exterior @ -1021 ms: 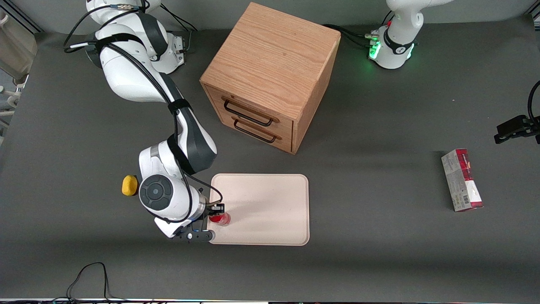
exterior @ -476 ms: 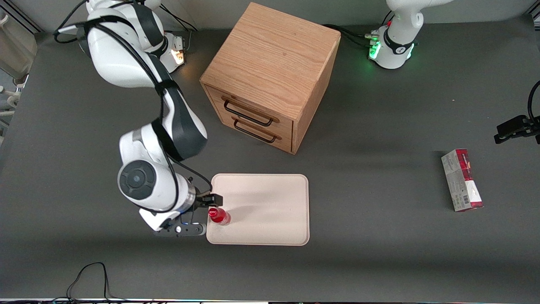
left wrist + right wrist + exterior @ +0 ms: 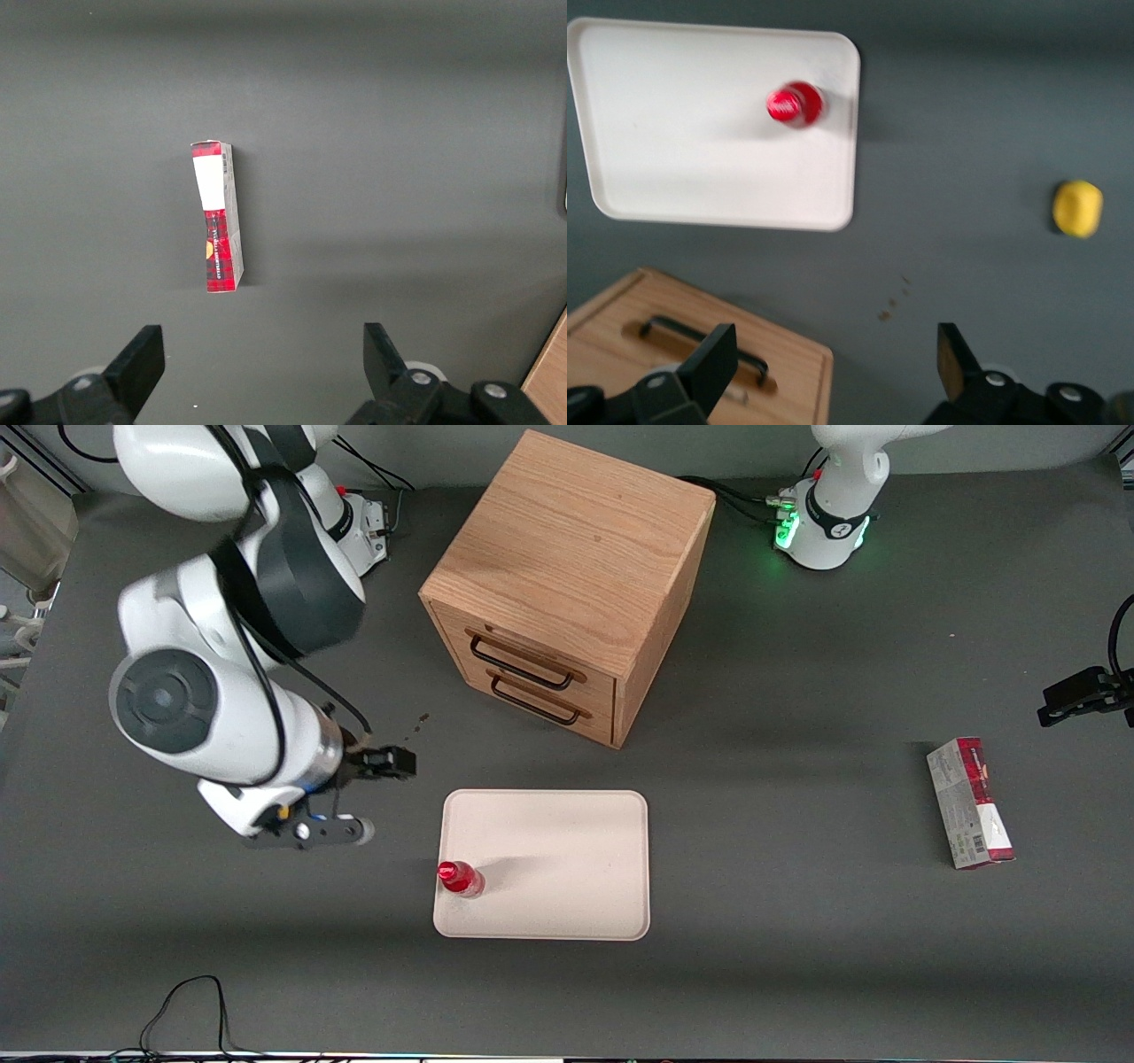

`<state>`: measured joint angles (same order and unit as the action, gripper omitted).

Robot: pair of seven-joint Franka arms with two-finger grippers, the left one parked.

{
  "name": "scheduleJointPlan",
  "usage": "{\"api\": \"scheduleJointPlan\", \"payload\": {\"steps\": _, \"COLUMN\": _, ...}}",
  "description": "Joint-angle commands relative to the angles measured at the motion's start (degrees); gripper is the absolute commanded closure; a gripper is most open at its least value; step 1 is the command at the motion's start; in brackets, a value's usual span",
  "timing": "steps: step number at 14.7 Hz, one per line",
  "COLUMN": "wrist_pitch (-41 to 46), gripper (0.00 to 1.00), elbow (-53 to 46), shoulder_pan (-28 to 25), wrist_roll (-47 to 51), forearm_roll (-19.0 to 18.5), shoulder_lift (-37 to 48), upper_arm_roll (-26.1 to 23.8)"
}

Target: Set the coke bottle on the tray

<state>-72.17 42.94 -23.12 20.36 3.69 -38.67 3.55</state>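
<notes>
The coke bottle (image 3: 460,878), small and red with a red cap, stands upright on the cream-white tray (image 3: 567,859), close to the tray's corner nearest the front camera on the working arm's side. My gripper (image 3: 370,797) hangs open and empty high above the table, off the tray and farther from the front camera than the bottle. The right wrist view looks down on the bottle (image 3: 795,104) standing on the tray (image 3: 682,150), well apart from the open gripper (image 3: 833,363).
The wooden drawer cabinet (image 3: 567,584) stands farther from the front camera than the tray; its top edge and a handle show under the gripper (image 3: 700,354). A yellow lump (image 3: 1077,208) lies on the table. A red-and-grey carton (image 3: 970,802) lies toward the parked arm's end.
The gripper has let go of the bottle, risen and drawn away from the tray, away from the front camera. The bottle stays upright where it was set.
</notes>
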Motion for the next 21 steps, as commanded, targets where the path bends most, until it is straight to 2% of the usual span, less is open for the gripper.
{"api": "scheduleJointPlan", "payload": {"steps": 1, "wrist_pitch": 4.0, "gripper": 0.0, "elbow": 4.2, "shoulder_pan": 0.5, "wrist_roll": 0.2, "forearm_roll": -1.9, "shoulder_lift": 5.9, "upper_arm_roll": 0.4}}
{"api": "scheduleJointPlan", "payload": {"steps": 3, "wrist_pitch": 1.9, "gripper": 0.0, "elbow": 15.1, "shoulder_pan": 1.2, "wrist_roll": -1.0, "forearm_roll": -1.6, "shoulder_lift": 13.5, "upper_arm_roll": 2.3}}
{"api": "scheduleJointPlan", "payload": {"steps": 6, "wrist_pitch": -8.7, "gripper": 0.0, "elbow": 33.1, "shoulder_pan": 5.4, "wrist_roll": -2.2, "forearm_roll": -1.2, "shoulder_lift": 25.2, "upper_arm_roll": 2.4}}
{"api": "scheduleJointPlan", "payload": {"steps": 11, "wrist_pitch": -17.4, "gripper": 0.0, "elbow": 46.7, "shoulder_pan": 11.3, "wrist_roll": -10.5, "forearm_roll": -1.2, "shoulder_lift": 34.7, "upper_arm_roll": 2.3}}
{"api": "scheduleJointPlan", "payload": {"steps": 15, "wrist_pitch": -17.0, "gripper": 0.0, "elbow": 47.4, "shoulder_pan": 15.9, "wrist_roll": -13.1, "forearm_roll": -1.8, "shoulder_lift": 36.2, "upper_arm_roll": 2.0}}
{"api": "scheduleJointPlan", "payload": {"steps": 21, "wrist_pitch": -15.9, "gripper": 0.0, "elbow": 47.3, "shoulder_pan": 15.9, "wrist_roll": -16.4, "forearm_roll": -2.1, "shoulder_lift": 37.0, "upper_arm_roll": 4.3}}
